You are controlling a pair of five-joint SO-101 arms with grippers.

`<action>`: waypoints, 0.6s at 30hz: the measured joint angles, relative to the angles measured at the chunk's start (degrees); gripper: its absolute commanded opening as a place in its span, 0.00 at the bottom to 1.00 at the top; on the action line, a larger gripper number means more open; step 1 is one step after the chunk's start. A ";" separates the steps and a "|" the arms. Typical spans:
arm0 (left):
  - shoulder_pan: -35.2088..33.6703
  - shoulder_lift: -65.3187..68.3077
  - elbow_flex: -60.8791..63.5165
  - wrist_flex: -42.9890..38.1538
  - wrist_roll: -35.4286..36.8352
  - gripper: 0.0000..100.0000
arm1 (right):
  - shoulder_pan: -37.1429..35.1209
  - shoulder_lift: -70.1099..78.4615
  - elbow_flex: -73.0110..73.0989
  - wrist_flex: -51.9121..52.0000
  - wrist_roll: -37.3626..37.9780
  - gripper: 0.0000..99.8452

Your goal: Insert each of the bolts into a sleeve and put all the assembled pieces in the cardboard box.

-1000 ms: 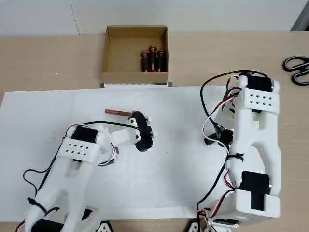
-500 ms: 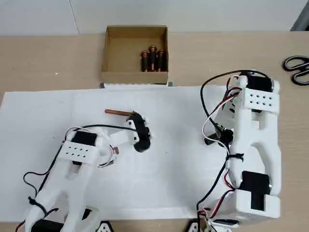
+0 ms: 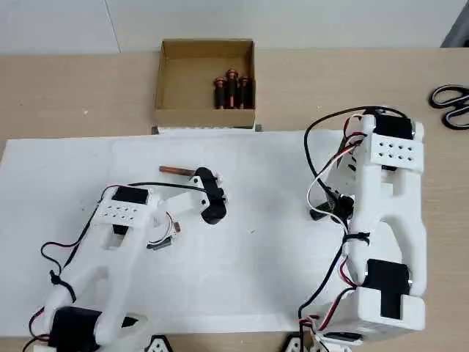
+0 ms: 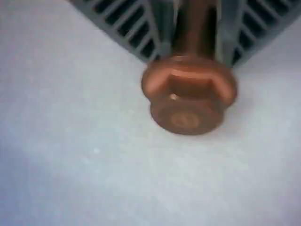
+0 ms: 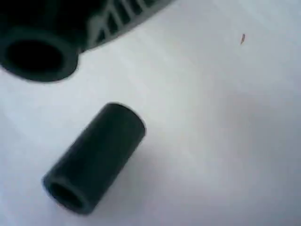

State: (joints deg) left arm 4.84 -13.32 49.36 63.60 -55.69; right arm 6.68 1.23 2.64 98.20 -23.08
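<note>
While the left gripper (image 3: 209, 194) pinches a copper bolt (image 3: 176, 170) just above the white paper (image 3: 264, 279), the right gripper (image 5: 56, 33) clamps a sleeve (image 5: 35, 55) near a second sleeve (image 5: 94, 157) lying loose. Three assembled pieces (image 3: 231, 89) rest in the cardboard box (image 3: 170, 81).

Overhead on table (image 3: 73, 81) — wrist views close-up

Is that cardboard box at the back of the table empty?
No, three bolt-and-sleeve pieces lie side by side inside the cardboard box.
</note>
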 measured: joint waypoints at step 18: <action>-0.35 -1.58 -8.79 10.37 2.99 0.01 | -3.34 -8.88 0.00 0.00 0.00 0.00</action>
State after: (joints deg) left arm 4.48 -14.90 40.57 73.98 -52.70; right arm 3.34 -7.65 2.64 98.20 -23.08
